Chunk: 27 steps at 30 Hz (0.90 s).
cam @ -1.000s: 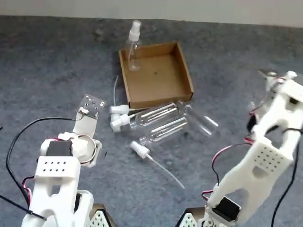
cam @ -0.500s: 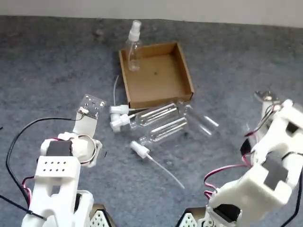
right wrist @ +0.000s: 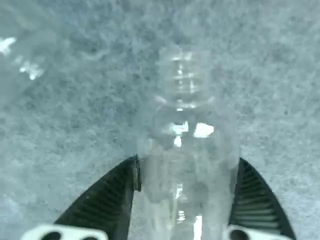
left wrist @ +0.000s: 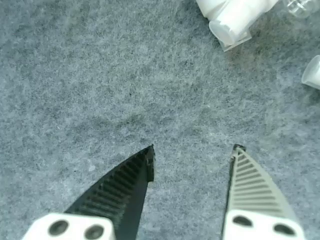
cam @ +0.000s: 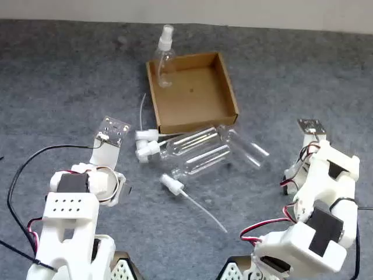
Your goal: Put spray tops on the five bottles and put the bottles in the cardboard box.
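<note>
A cardboard box [cam: 195, 123] sits at the middle back, and a capped spray bottle [cam: 165, 58] stands upright at its far left corner. In front of the box lie three clear, uncapped bottles with loose white spray tops [cam: 189, 142] [cam: 201, 161] beside them. A loose spray top [cam: 172, 184] with a long tube lies nearer me. My right gripper [right wrist: 186, 170] [cam: 312, 128] is opening around another clear, uncapped bottle [right wrist: 182, 110], neck pointing away, low over the carpet on the right. My left gripper [left wrist: 195, 150] [cam: 109, 140] hangs open over bare carpet, close to the white spray tops [left wrist: 235, 17].
Grey carpet covers the whole table. A thin white tube [cam: 141, 111] lies beside the box's left wall. A black cable [cam: 35, 157] loops at the left arm's base. Open carpet lies to the left and to the right of the box.
The right arm has swung down from a raised pose and pulled back toward the front and a little left, now low over the carpet. The left arm and the lying bottles have not moved.
</note>
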Each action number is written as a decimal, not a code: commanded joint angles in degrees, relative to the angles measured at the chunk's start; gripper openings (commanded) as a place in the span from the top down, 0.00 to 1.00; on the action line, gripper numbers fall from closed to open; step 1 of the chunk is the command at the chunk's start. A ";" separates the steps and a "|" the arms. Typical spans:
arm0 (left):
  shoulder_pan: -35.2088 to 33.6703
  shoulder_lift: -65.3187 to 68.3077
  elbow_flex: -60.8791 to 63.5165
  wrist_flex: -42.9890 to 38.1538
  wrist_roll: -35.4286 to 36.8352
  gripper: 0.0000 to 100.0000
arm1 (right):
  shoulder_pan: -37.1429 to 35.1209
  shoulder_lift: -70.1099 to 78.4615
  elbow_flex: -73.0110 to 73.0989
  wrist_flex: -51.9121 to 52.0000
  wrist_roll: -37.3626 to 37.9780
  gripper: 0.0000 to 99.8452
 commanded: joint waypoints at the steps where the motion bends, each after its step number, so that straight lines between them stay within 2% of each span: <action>1: 1.10 -0.84 -0.31 -0.70 0.53 0.81 | -2.24 -2.07 -7.60 5.41 -0.97 0.76; 9: 1.10 -0.84 -0.31 -0.70 0.44 0.81 | -5.76 -1.45 -18.33 8.48 -3.96 0.76; 16: 1.10 -1.19 0.66 -1.41 0.44 0.81 | -6.81 -1.10 -18.51 5.93 -3.96 0.76; 27: 1.10 -1.01 0.66 -1.58 0.44 0.81 | -4.79 8.92 -18.86 6.46 -1.05 0.76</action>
